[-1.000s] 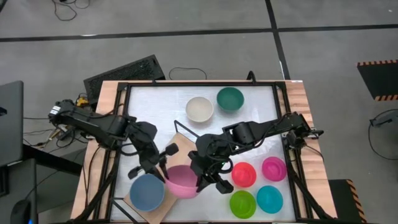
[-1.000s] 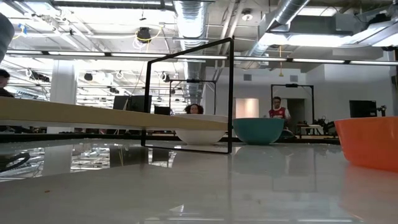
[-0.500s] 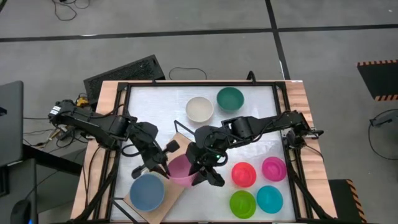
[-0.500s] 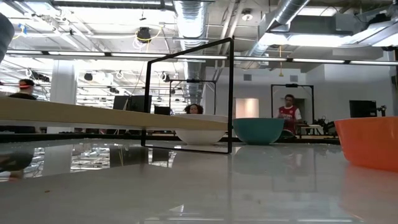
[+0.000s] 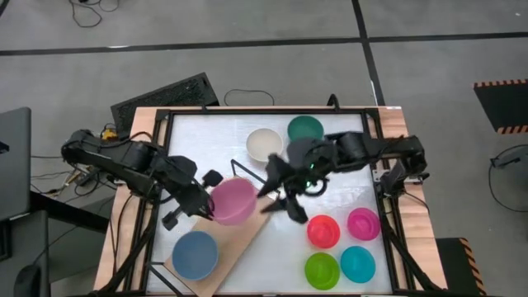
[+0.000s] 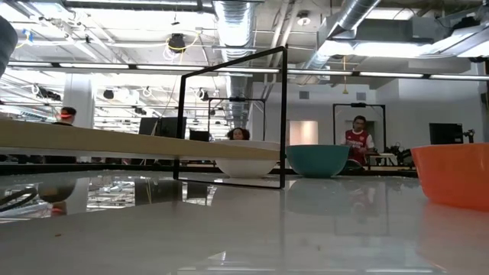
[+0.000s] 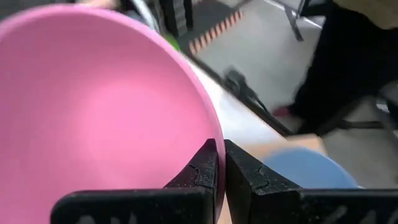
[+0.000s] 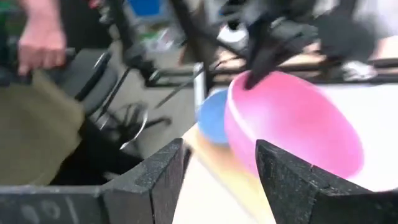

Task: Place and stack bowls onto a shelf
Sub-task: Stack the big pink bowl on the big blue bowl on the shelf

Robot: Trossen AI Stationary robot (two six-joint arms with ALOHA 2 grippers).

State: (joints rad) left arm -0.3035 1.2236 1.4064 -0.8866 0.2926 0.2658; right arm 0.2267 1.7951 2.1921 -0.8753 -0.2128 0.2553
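Observation:
My left gripper (image 5: 212, 199) is shut on a light pink bowl (image 5: 234, 200) above the far end of the light-wood shelf board (image 5: 243, 238), which lies slantwise near the table's front left. A blue bowl (image 5: 195, 253) sits on the board's near end. My right gripper (image 5: 280, 196) hangs open just right of the pink bowl (image 8: 292, 124), touching nothing. Cream-white (image 5: 264, 143) and dark green (image 5: 305, 129) bowls stand at the back. Red (image 5: 323, 232), magenta (image 5: 363, 223), lime green (image 5: 322, 270) and cyan (image 5: 357, 263) bowls stand at the front right. My left gripper pinches the pink bowl's rim (image 7: 210, 132) on its left side, one finger (image 7: 202, 168) inside the bowl and the other (image 7: 244, 174) outside. The fingers slant down from the table's left. The bowl is tilted, its opening turned up and to the right, raised off the board.
Black metal rails (image 5: 375, 165) frame the white tabletop. In the low view the shelf's wire frame (image 6: 283, 114) stands upright beside the board (image 6: 114, 141). A person's hand (image 8: 40, 37) shows beyond the table in the right wrist view. Bare tabletop lies between the back bowls and the front right ones.
My right gripper has opened, let go of the pink bowl and gone up and toward the far edge. My left gripper has kept its hold, moved toward the far edge and turned; the pink bowl has moved toward the far edge and tipped.

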